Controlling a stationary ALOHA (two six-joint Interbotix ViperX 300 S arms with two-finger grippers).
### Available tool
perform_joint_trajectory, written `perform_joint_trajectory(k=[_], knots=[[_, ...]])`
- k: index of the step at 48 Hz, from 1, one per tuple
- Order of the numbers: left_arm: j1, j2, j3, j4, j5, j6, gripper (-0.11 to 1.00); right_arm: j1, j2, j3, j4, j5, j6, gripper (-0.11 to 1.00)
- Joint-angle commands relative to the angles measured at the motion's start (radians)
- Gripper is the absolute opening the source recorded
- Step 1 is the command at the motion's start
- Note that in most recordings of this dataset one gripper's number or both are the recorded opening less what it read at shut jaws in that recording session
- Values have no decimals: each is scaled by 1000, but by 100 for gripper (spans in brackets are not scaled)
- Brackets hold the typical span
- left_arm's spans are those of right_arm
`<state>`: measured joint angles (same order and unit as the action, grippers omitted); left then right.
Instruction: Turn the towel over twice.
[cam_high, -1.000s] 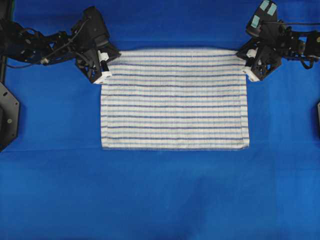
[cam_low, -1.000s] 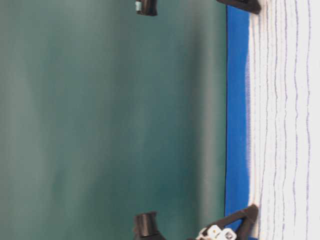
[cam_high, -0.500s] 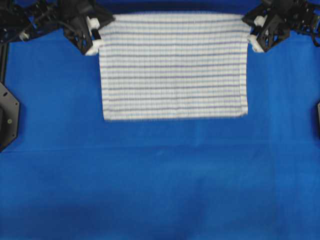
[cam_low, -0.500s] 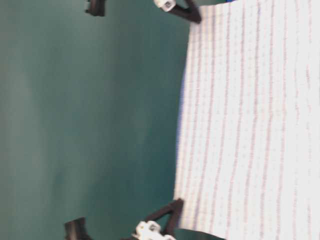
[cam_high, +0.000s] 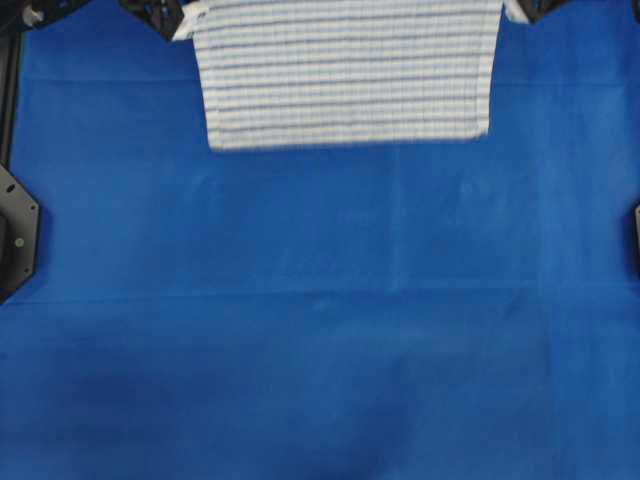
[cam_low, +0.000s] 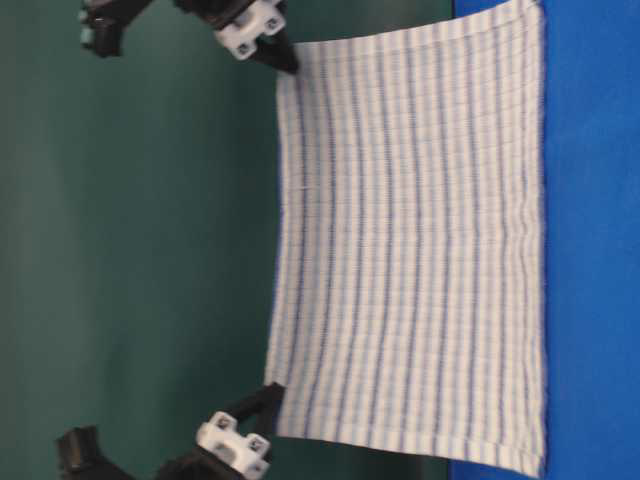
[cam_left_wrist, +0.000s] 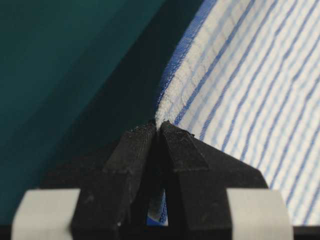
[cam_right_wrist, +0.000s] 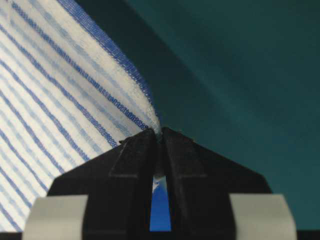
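Hanging stretched between both grippers – towel (cam_low: 410, 250) lifted by its top corners, bottom hem just touching the blue cloth (cam_high: 320, 320). Left gripper (cam_left_wrist: 158, 131) pinched tight on one corner, right gripper (cam_right_wrist: 160, 134) clamped on the other. Sitting at top center of the overhead frame, side edges straight – loads of bare blue below.

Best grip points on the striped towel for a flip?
The two corners of one long edge, one per gripper, each approached from its outer side. The towel hangs flat and taut that way now: left gripper and right gripper each pinch a corner, fingers shut on the hem.
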<state>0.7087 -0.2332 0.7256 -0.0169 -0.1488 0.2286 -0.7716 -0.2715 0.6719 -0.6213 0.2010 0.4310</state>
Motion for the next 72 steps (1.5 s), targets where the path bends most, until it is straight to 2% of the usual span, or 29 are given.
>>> perform_joint_trajectory(k=[1,13,20,26,31,39,41,50,57,72], knots=[[5,-40,-40,0,2,0,3,-6,-32,-40,-12,5,2,8],[2,-124,-66,3,63,-2,3,5,-109,-48,-12,8,5,8],[-26,-161,-40,3,77,-3,3,55,-178,-25,-11,25,14,8],[-81,-206,0,3,80,-5,3,133,-245,18,-2,84,23,8],[-137,-244,32,2,101,-6,3,202,-298,54,29,149,34,8],[-242,-290,72,0,169,-31,3,348,-374,118,60,233,66,8],[-276,-298,78,2,196,-52,3,382,-388,132,66,250,80,8],[-397,-287,107,-2,295,-60,3,526,-405,204,78,291,173,8],[-468,-245,156,-5,296,-84,3,601,-382,261,78,287,250,8],[-589,-121,261,-5,236,-209,3,730,-281,345,78,183,407,8]])
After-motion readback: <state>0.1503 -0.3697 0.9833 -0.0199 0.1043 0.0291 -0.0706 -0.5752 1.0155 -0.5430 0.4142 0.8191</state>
